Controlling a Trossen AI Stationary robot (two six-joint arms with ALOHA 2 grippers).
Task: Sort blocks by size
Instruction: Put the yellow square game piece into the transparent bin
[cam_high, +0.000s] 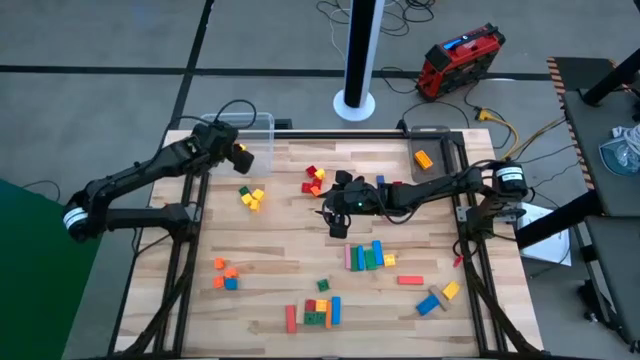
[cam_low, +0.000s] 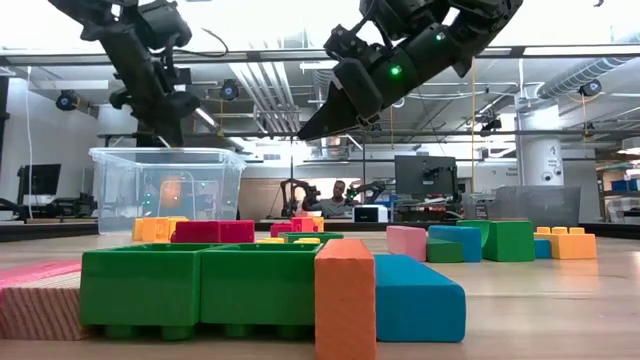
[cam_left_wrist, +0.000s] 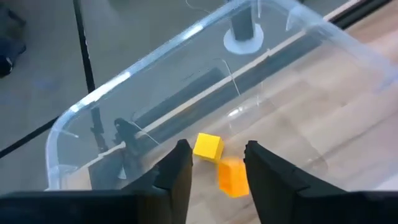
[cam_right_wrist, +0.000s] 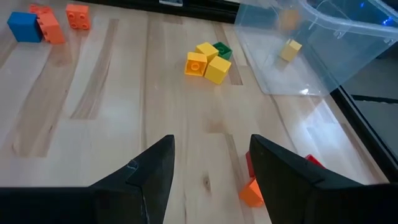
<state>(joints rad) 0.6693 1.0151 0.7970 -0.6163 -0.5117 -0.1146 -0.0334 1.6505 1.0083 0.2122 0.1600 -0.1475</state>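
Small yellow cube (cam_left_wrist: 208, 147) lay in, and small orange cube (cam_left_wrist: 232, 177) was still falling into, far-left clear tub (cam_high: 262, 123) under parted, empty left gripper (cam_left_wrist: 216, 163); right gripper (cam_right_wrist: 211, 162), open and empty, hovered mid-table; judged next: grasp another small block (cam_right_wrist: 217, 70).

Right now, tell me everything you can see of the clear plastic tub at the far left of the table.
The clear plastic tub is a see-through rectangular bin with rounded corners and a thick rim, standing upright and lidless at the table's far-left corner. Inside are a yellow cube and an orange block, the cube on its floor, the block still falling. The left gripper hangs over its opening, jaws open and empty, not visibly touching it.
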